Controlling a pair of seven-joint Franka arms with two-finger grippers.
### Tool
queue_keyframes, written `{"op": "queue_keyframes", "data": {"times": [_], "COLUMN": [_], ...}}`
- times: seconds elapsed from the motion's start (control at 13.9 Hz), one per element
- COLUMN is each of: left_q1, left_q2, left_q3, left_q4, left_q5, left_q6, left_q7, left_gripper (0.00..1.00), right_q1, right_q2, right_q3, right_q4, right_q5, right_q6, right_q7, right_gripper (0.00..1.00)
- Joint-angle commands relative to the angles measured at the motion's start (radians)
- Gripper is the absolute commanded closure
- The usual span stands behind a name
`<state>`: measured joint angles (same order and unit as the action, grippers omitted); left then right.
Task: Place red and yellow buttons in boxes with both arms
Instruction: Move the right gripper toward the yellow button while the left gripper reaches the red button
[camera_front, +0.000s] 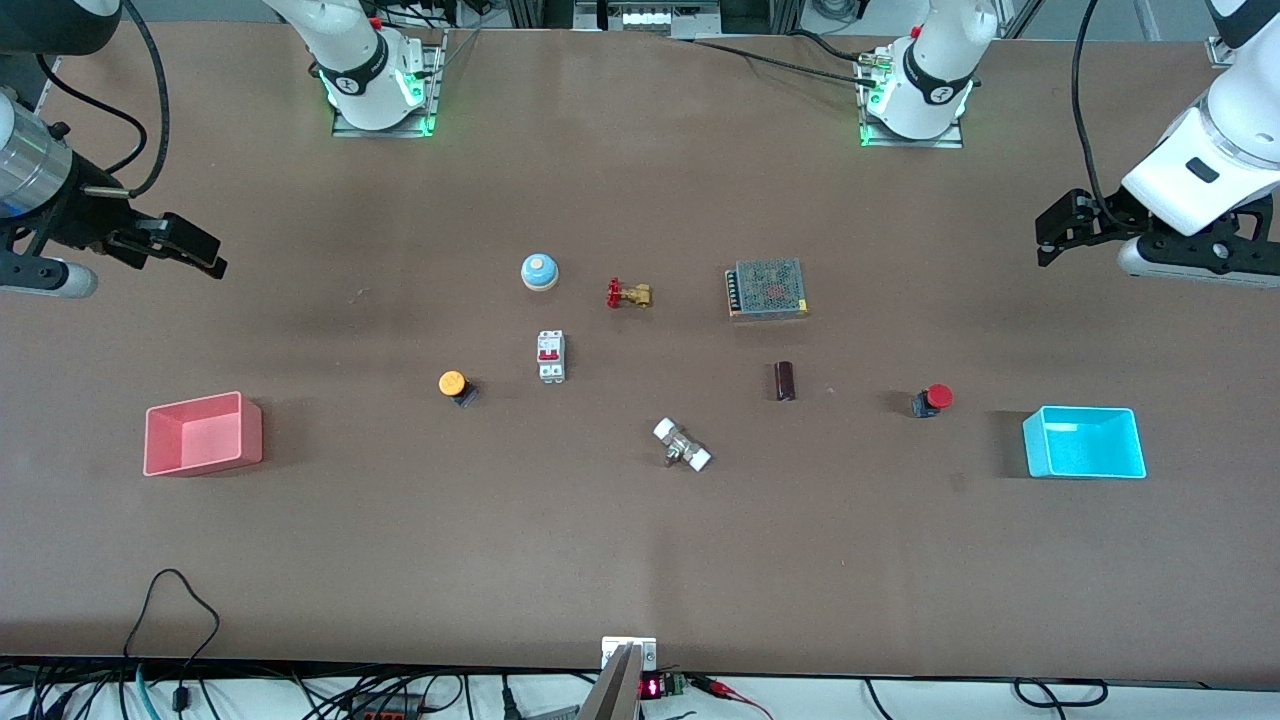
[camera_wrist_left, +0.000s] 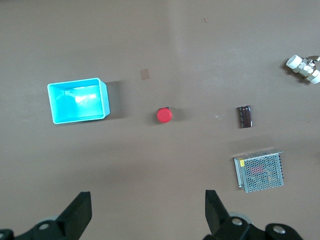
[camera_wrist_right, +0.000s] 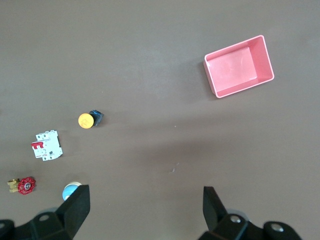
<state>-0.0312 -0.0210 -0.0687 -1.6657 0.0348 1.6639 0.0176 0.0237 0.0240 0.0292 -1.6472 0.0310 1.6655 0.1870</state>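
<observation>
Buttons lying untouched on the table, both grippers hanging spread and empty.

The left gripper is hovering at its end of the table near the cyan box, with the red button lying beside that box. The right gripper is hovering at its end; the yellow button is lying well apart from the pink box, near a circuit breaker.
</observation>
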Motion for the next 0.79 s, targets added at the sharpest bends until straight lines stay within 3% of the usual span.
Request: {"op": "queue_keyframes", "data": {"times": [0.0, 0.72], "left_q1": [-0.009, 0.004], "left_q2": [-0.010, 0.029], "left_q3": [0.004, 0.009], "left_q4": [0.000, 0.034], "left_q5": [0.005, 0.000], "left_q6": [-0.029, -0.096], "left_q7": [0.005, 0.004], "left_gripper": [0.00, 0.00], "right_q1": [0.002, 0.031], "right_q2": [0.011, 0.042], "right_q3": [0.000, 0.015], "right_q4": [0.026, 0.015], "right_q5": [0.009, 0.020], "right_q6": [-0.023, -0.035], "right_q7": [0.002, -0.004], "right_gripper": [0.00, 0.00]}}
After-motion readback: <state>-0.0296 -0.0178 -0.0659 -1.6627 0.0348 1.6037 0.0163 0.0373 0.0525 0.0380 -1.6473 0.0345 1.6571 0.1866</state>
